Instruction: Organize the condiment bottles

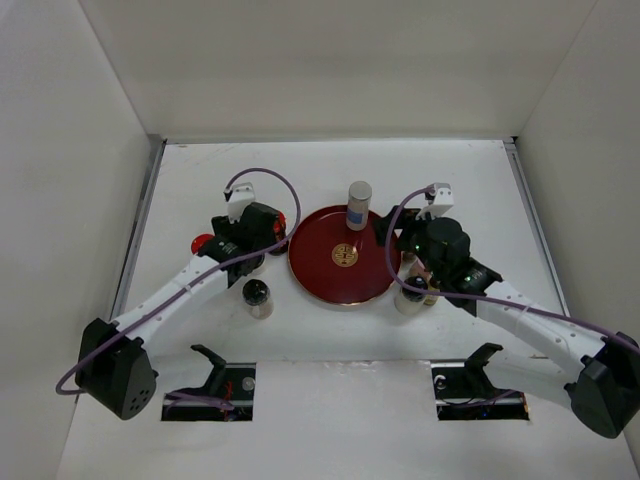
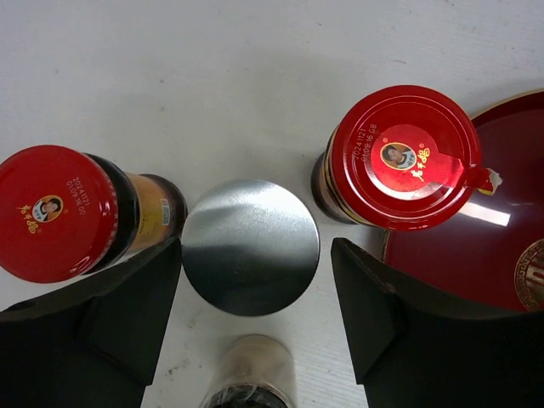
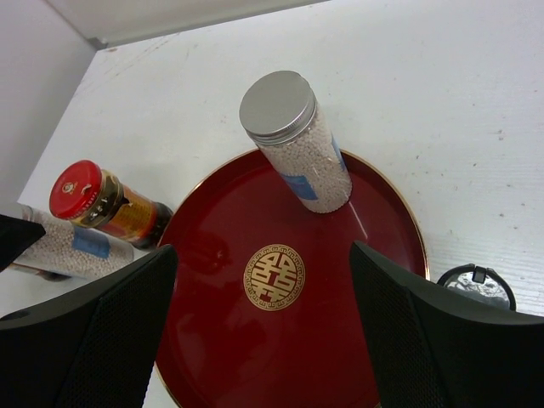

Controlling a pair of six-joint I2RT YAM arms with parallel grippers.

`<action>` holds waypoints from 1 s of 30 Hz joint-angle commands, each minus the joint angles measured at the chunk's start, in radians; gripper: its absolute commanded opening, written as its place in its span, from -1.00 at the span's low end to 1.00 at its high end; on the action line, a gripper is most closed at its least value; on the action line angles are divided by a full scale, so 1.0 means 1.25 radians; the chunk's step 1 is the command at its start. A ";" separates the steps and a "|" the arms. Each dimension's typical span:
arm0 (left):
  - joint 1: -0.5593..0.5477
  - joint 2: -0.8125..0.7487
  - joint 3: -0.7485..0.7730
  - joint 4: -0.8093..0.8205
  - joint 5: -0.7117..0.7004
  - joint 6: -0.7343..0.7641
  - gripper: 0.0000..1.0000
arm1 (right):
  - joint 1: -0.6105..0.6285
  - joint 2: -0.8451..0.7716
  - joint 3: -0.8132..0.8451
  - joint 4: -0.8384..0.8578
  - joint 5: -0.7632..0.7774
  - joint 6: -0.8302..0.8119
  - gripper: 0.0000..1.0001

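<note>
My left gripper point(image 2: 255, 255) is open, with its fingers on either side of a silver-capped jar point(image 2: 250, 246). Red-capped jars stand to its left point(image 2: 55, 212) and right point(image 2: 399, 157). In the top view the left gripper point(image 1: 255, 245) hides the silver cap. My right gripper point(image 3: 263, 340) is open and empty above the dark-red tray point(image 3: 212, 374). A silver-capped jar of white grains point(image 3: 297, 140) stands on the tray's far rim and also shows in the top view point(image 1: 359, 205).
A black-capped jar point(image 1: 257, 297) stands near the left arm. Several bottles point(image 1: 412, 296) sit partly hidden under the right arm point(image 1: 520, 315), right of the tray point(image 1: 315, 270). A black cap point(image 3: 476, 285) shows by the tray's right edge.
</note>
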 commanded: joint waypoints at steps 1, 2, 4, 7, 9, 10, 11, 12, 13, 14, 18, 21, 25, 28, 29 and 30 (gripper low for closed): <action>0.011 0.002 0.038 0.047 -0.001 0.028 0.37 | 0.008 0.008 0.004 0.046 -0.013 0.007 0.72; 0.011 0.005 0.037 0.051 -0.001 0.028 0.31 | 0.008 0.012 0.004 0.046 -0.013 0.007 0.72; 0.011 0.006 0.032 0.059 -0.005 0.028 0.14 | 0.010 0.014 0.005 0.046 -0.013 0.007 0.73; 0.010 -0.016 0.031 0.051 -0.012 0.027 -0.13 | 0.010 0.014 0.005 0.046 -0.013 0.008 0.73; 0.000 -0.051 0.027 0.035 -0.039 0.028 -0.23 | 0.010 0.015 0.005 0.046 -0.017 0.008 0.73; -0.005 -0.072 0.029 0.023 -0.059 0.026 -0.26 | 0.010 0.014 0.005 0.046 -0.017 0.008 0.73; -0.012 -0.093 0.035 0.007 -0.077 0.026 -0.27 | 0.010 0.013 0.005 0.046 -0.017 0.010 0.74; -0.018 -0.113 0.048 -0.009 -0.094 0.029 -0.28 | 0.010 0.012 0.004 0.046 -0.017 0.010 0.74; -0.025 -0.131 0.064 -0.029 -0.109 0.031 -0.29 | 0.010 0.010 0.004 0.046 -0.017 0.011 0.74; -0.032 -0.148 0.083 -0.052 -0.126 0.032 -0.29 | 0.008 0.010 0.002 0.046 -0.017 0.012 0.74; -0.065 -0.206 0.159 -0.095 -0.191 0.046 -0.30 | 0.007 0.013 0.002 0.048 -0.022 0.012 0.74; -0.083 -0.212 0.230 -0.076 -0.205 0.077 -0.31 | 0.006 0.012 0.002 0.049 -0.022 0.016 0.74; -0.152 -0.183 0.307 0.003 -0.168 0.083 -0.31 | 0.005 0.006 -0.003 0.055 -0.022 0.017 0.74; -0.195 -0.110 0.363 0.062 -0.131 0.103 -0.31 | -0.010 -0.007 -0.012 0.061 -0.012 0.026 0.74; -0.205 -0.089 0.375 0.073 -0.121 0.103 -0.31 | -0.019 -0.010 -0.016 0.062 -0.011 0.032 0.74; -0.216 -0.064 0.384 0.095 -0.108 0.103 -0.31 | -0.026 -0.015 -0.020 0.062 -0.011 0.038 0.74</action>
